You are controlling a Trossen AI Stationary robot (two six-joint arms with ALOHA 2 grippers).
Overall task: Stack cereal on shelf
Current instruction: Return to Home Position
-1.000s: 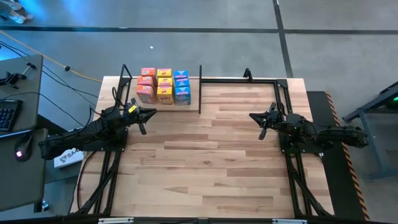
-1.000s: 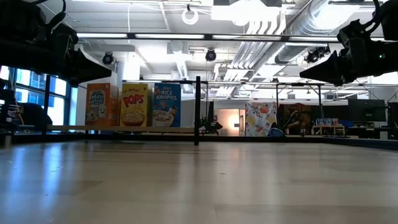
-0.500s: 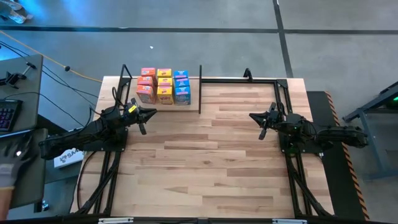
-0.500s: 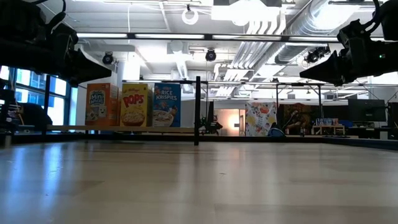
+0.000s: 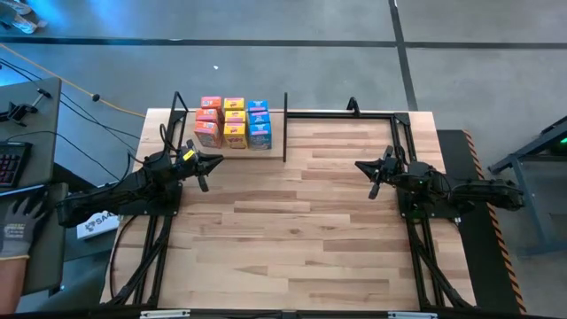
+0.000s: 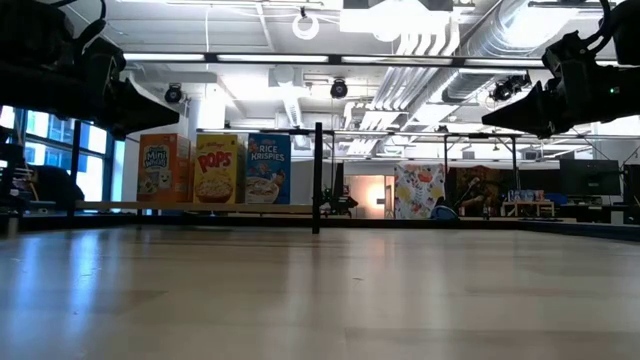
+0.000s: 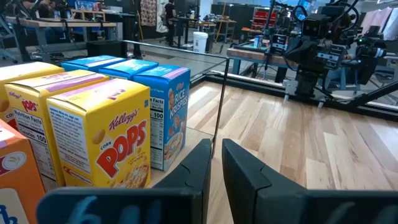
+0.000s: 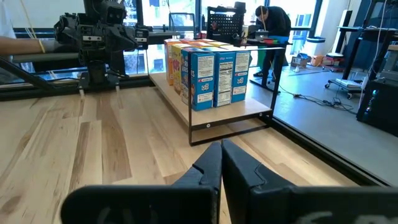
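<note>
No change is registered: cereal (image 5: 233, 123) is stacked on the shelf (image 5: 285, 128) at upper left, and the left gripper (image 5: 215, 162) and right gripper (image 5: 361, 166) are parked, jaws narrow and empty, so the task is judged complete.

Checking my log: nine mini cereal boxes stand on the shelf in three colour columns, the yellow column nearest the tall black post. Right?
Not the yellow: the high view shows the blue cardboard cereal boxes nearest the tall black metal post; the yellow cardboard cereal boxes are the middle column.
</note>
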